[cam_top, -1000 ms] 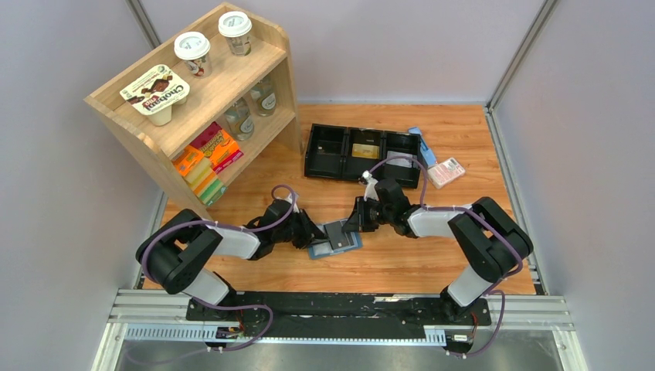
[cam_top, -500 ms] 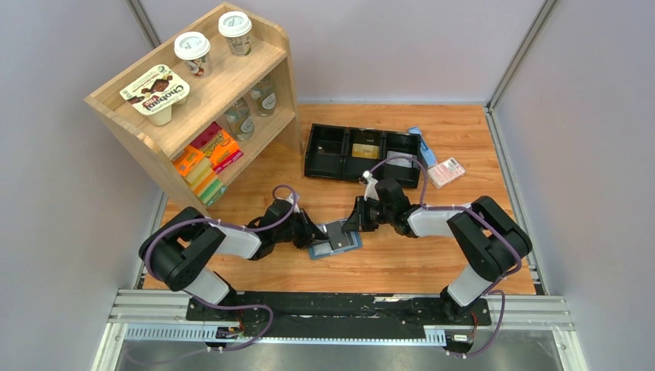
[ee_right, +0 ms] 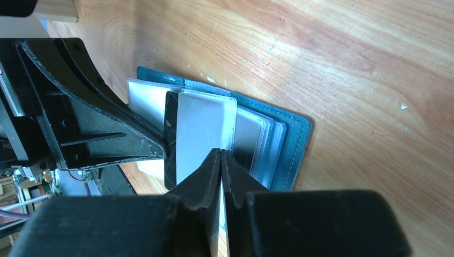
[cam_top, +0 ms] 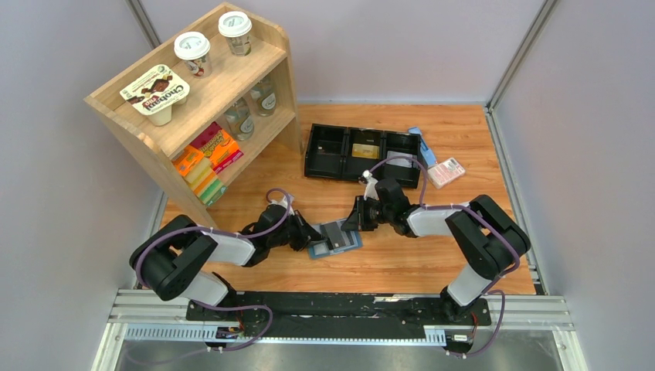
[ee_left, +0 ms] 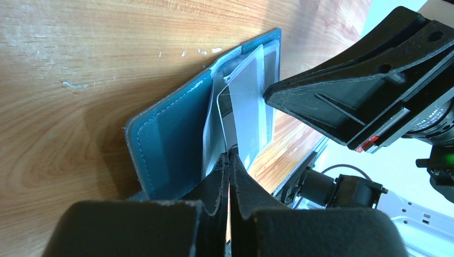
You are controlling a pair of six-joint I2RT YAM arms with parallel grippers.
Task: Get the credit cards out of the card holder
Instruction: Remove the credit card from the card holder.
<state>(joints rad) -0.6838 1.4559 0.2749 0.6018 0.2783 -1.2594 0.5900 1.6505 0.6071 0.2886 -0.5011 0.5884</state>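
The teal card holder [cam_top: 345, 243] lies open on the wooden table between my two grippers. In the right wrist view its clear inner pockets [ee_right: 206, 126] fan up from the teal cover [ee_right: 292, 139]. A black credit card [ee_right: 171, 134] sticks out beside the front pocket. My right gripper [ee_right: 221, 152] is shut on the edge of that clear pocket. My left gripper [ee_left: 230, 154] comes from the opposite side and is pinched shut on the black card's edge, next to the raised teal flap [ee_left: 166, 134]. From above, both grippers [cam_top: 309, 234] [cam_top: 358, 222] meet at the holder.
A long black three-compartment tray [cam_top: 324, 166] with a gold card [cam_top: 364, 150] sits behind the holder. A pink-white packet [cam_top: 446, 171] lies at the back right. A wooden shelf [cam_top: 255, 58] with cups and boxes stands at the back left.
My left gripper has closed fully at the holder's left side and its arm has shifted slightly left. The right gripper and the holder have stayed put.
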